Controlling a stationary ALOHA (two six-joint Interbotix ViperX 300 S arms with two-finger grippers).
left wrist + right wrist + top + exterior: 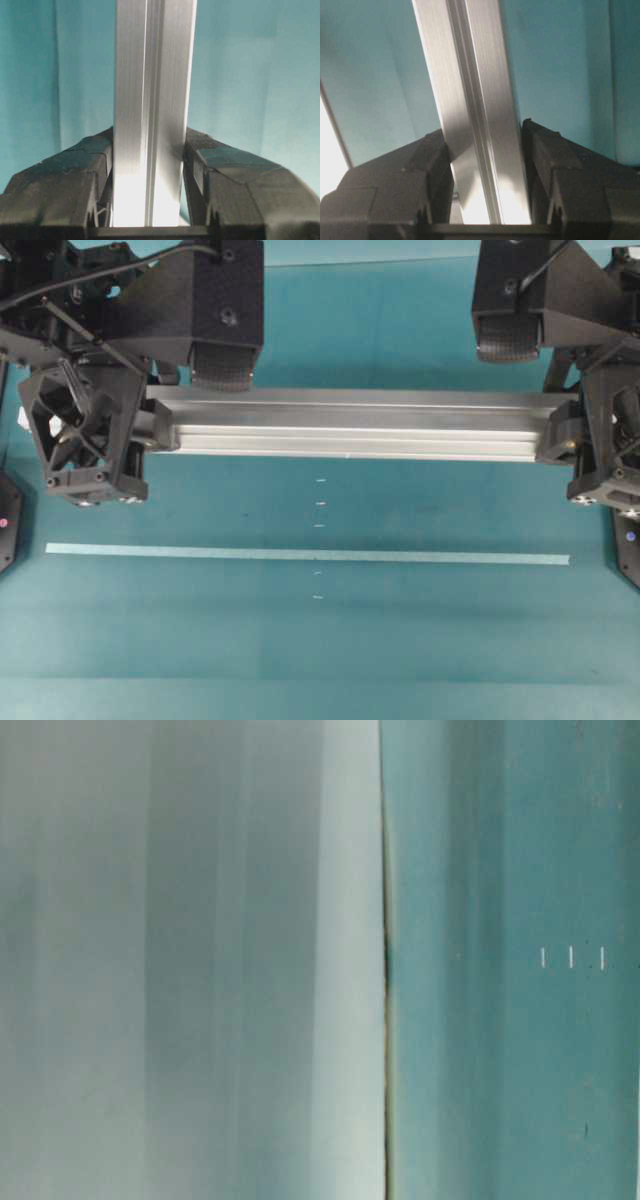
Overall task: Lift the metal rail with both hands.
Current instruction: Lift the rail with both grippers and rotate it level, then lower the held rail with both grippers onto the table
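The metal rail (360, 425), a long silver grooved bar, lies level across the overhead view from left to right. My left gripper (165, 427) is shut on its left end and my right gripper (558, 430) on its right end. In the left wrist view the rail (150, 90) runs straight away between both black fingers, and the left gripper (150, 137) presses its sides. The right wrist view shows the rail (465, 75) slanting slightly, clamped in the right gripper (484, 131). The teal table looks blurred well behind the rail. The table-level view shows the rail close up on its left side, but not the grippers.
A thin pale tape strip (300, 555) lies on the teal table in front of the rail, crossed by a column of small white tick marks (320, 505). Black arm housings (200, 300) (530, 300) hang over the back. Black bases (8, 520) (630, 550) sit at both side edges.
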